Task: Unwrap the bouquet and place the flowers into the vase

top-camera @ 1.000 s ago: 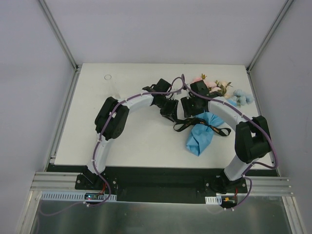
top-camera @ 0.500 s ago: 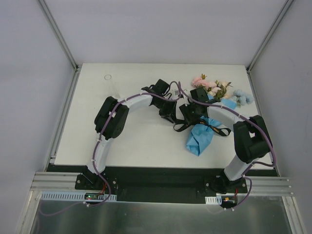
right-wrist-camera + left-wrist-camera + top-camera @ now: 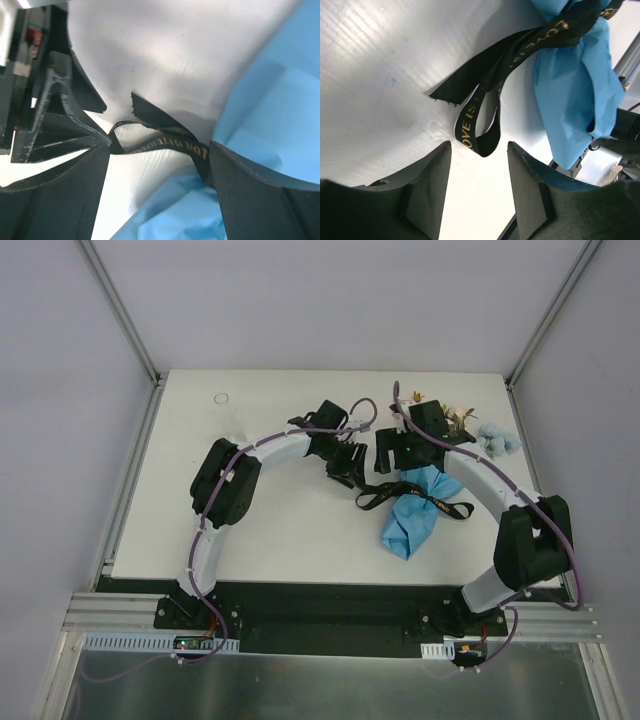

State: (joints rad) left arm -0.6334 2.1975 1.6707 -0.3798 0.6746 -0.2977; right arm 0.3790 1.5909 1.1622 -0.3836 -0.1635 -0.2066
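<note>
white table [image 3: 270, 530]: one bouquet [image 3: 415, 515], one vase [image 3: 228, 418]; left end effector [image 3: 478, 162], right end effector [image 3: 160, 152] apart

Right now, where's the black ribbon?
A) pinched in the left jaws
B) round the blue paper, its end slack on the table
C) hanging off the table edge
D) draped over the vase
B: the black ribbon wraps the blue paper, and its looped end lies slack on the table, pinched by nothing.
</note>
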